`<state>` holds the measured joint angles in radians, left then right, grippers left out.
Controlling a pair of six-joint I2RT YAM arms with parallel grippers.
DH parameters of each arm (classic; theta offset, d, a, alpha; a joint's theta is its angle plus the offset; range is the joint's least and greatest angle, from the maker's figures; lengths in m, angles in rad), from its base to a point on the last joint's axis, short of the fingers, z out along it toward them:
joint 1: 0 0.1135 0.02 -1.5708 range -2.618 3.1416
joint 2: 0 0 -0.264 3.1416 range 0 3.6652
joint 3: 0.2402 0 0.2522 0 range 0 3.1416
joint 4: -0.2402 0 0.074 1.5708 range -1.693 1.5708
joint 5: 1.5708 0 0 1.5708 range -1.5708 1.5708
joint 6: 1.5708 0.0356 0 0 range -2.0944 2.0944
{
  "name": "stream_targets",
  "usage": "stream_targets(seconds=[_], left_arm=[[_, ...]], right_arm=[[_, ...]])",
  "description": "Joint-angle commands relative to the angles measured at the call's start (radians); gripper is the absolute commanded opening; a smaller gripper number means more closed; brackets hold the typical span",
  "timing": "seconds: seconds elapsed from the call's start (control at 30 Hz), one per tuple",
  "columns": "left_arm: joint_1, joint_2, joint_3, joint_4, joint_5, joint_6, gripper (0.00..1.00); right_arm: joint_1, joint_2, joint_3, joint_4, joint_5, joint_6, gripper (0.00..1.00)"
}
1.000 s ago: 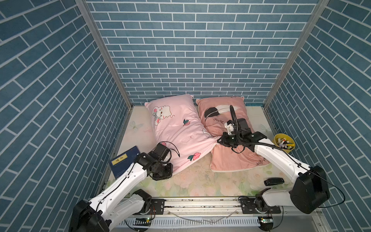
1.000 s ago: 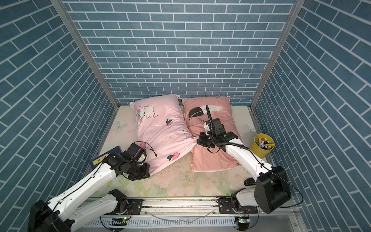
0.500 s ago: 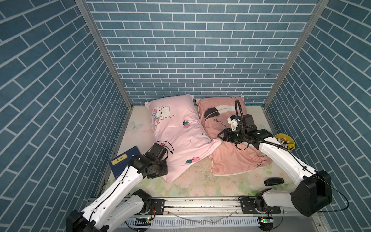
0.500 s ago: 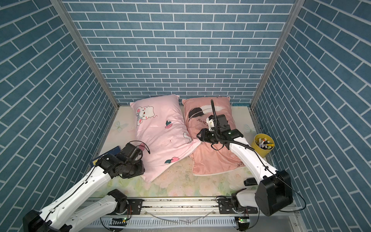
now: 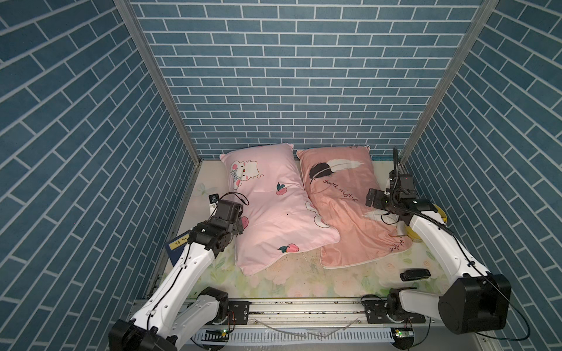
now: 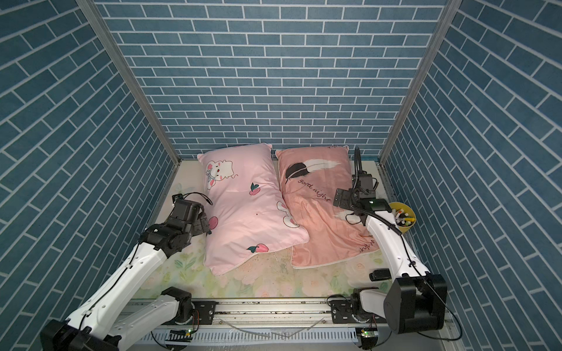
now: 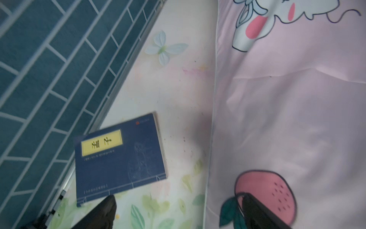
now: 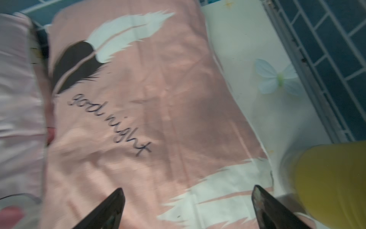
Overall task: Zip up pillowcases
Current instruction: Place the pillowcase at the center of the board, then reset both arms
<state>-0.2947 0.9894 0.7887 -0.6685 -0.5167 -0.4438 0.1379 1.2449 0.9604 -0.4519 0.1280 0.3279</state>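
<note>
1. Light pink pillowcase [image 5: 273,212]: lay flat on the floral sheet [image 5: 292,273], cartoon animal toward the back wall. No zipper or opening could be made out in any view.
2. Salmon pillowcase [image 5: 352,225]: lay just beside the pink one, on its right. Its inner edge was hidden under the pink one's near right corner. The zipper could not be seen.
3. Left end effector [image 7: 179,207]: jaws wide and holding nothing. It hung at the pink pillowcase's left edge, one finger over a printed red fruit. Only the fingertips showed, cut off by the frame edge, and the wrist view was blurred.
4. Right end effector [image 8: 188,195]: jaws wide and empty, above the salmon pillowcase's right side near a white feather. The view was smeared.
5. Blue book [image 7: 118,156]: lay on the sheet by the left wall, mostly hidden under the left arm in both top views.
6. Yellow cup [image 6: 404,217]: partly covered by the right arm. Its contents were too small to name.
7. Change from a second before: the pink pillowcase's near end had been drawn up between the two end effectors and had since settled flat. The left end effector had moved back along the left edge. The right one had swung away toward the cup.
</note>
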Motion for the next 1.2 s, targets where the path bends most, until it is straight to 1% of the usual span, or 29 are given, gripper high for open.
stream_targets(seconds=[0.0,0.1,0.17,0.23,0.4,0.47,0.5,0.57,0.7,0.83,0.93,1.0,1.07,1.17], left_arm=[[0.054,0.045,-0.053,0.276,-0.144,0.141,1.00],[0.085,0.109,-0.122,0.490,-0.112,0.235,0.99],[0.097,0.149,-0.155,0.603,-0.067,0.270,1.00],[0.100,0.183,-0.202,0.754,-0.022,0.306,0.99],[0.111,0.275,-0.239,0.969,0.025,0.388,1.00],[0.119,0.313,-0.251,1.031,0.023,0.391,1.00],[0.124,0.335,-0.251,1.046,0.027,0.389,1.00],[0.125,0.369,-0.252,1.066,0.035,0.393,1.00],[0.127,0.416,-0.295,1.188,0.039,0.432,1.00],[0.132,0.423,-0.286,1.178,0.060,0.439,1.00],[0.134,0.431,-0.284,1.191,0.086,0.466,1.00],[0.134,0.443,-0.287,1.229,0.086,0.499,1.00],[0.142,0.452,-0.286,1.244,0.099,0.511,1.00],[0.154,0.454,-0.284,1.243,0.126,0.511,1.00]], right_arm=[[-0.036,-0.038,-0.171,0.229,0.185,-0.098,0.99],[-0.060,-0.027,-0.316,0.470,0.239,-0.159,0.99],[-0.069,0.001,-0.355,0.543,0.244,-0.179,0.99],[-0.072,0.027,-0.394,0.616,0.240,-0.187,0.99],[-0.073,0.059,-0.491,0.835,0.245,-0.193,0.99],[-0.073,0.071,-0.544,0.975,0.240,-0.193,0.99],[-0.073,0.065,-0.546,0.977,0.241,-0.192,0.99],[-0.073,0.069,-0.587,1.084,0.250,-0.210,0.99],[-0.073,0.082,-0.610,1.172,0.259,-0.237,0.99],[-0.073,0.112,-0.606,1.222,0.249,-0.267,0.99],[-0.073,0.177,-0.607,1.299,0.259,-0.286,0.99],[-0.075,0.237,-0.600,1.357,0.248,-0.292,0.99],[-0.085,0.232,-0.583,1.307,0.225,-0.279,0.99],[-0.098,0.235,-0.591,1.324,0.211,-0.268,0.99]])
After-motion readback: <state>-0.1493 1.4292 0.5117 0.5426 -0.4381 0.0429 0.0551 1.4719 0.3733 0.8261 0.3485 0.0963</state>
